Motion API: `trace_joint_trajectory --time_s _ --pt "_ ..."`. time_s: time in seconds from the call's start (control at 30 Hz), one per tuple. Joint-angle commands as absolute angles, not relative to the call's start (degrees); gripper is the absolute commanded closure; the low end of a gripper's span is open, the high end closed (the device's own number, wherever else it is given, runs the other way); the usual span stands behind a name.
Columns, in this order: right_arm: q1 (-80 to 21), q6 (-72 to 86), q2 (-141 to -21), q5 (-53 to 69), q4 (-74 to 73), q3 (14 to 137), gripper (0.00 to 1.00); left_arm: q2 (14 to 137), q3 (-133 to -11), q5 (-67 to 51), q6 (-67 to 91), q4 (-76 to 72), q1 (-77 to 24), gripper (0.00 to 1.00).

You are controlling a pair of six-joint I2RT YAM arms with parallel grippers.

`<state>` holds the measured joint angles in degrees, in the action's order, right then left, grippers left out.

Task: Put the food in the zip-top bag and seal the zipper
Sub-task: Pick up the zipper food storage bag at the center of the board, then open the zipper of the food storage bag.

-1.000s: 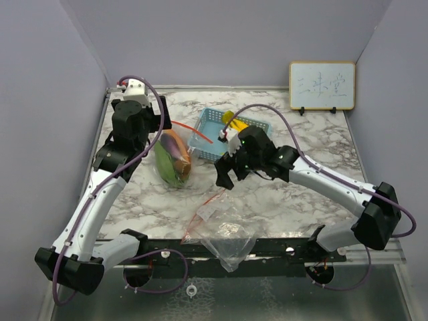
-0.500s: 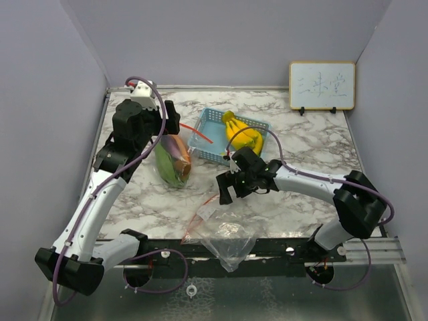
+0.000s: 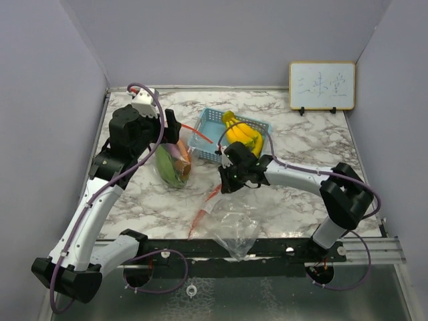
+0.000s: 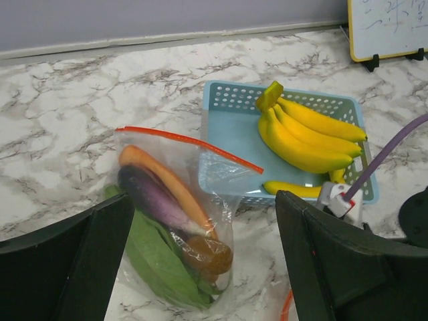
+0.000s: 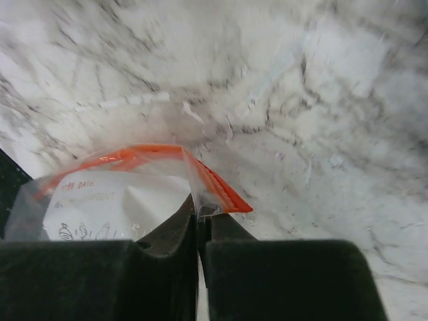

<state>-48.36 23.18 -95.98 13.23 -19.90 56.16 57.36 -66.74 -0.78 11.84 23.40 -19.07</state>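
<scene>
Right hand (image 5: 198,222) lowered; wrist view: bag (image 5: 114,195) pinched.

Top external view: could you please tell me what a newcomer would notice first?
The yellow bananas in the blue basket at the far middle of the table stand out. Left of it lies a filled bag of vegetables; nearer the front, the right gripper pinches an empty clear bag by its red zipper.

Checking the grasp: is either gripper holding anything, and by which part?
Right gripper pinches the empty zip-top bag at its red zipper edge. Left gripper is open, holding nothing.
</scene>
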Motion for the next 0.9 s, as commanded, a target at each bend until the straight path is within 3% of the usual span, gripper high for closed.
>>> trace_joint_trajectory --time_s 0.0,0.13,0.3,0.57,0.87 --pt "-47.47 11.42 -88.2 5.92 -24.49 65.78 0.98 55.62 -66.08 -4.54 10.34 24.66 -18.71 0.14" --pt "-44.21 3.01 -82.41 7.7 -25.93 71.52 0.98 55.93 -65.95 -14.4 10.57 23.02 -18.66 0.36" --pt "-42.62 -6.7 -75.39 16.31 -23.34 74.42 0.98 56.1 -63.82 -31.09 18.05 14.9 -17.92 0.45" --pt "-42.28 -14.67 -69.59 29.81 -26.39 80.75 0.98 57.5 -60.6 -37.49 24.1 4.12 -16.66 0.48" --pt "-42.28 -17.12 -70.58 34.78 -31.87 85.57 0.98 59.56 -57.29 -47.96 30.52 -10.99 -16.35 0.53"
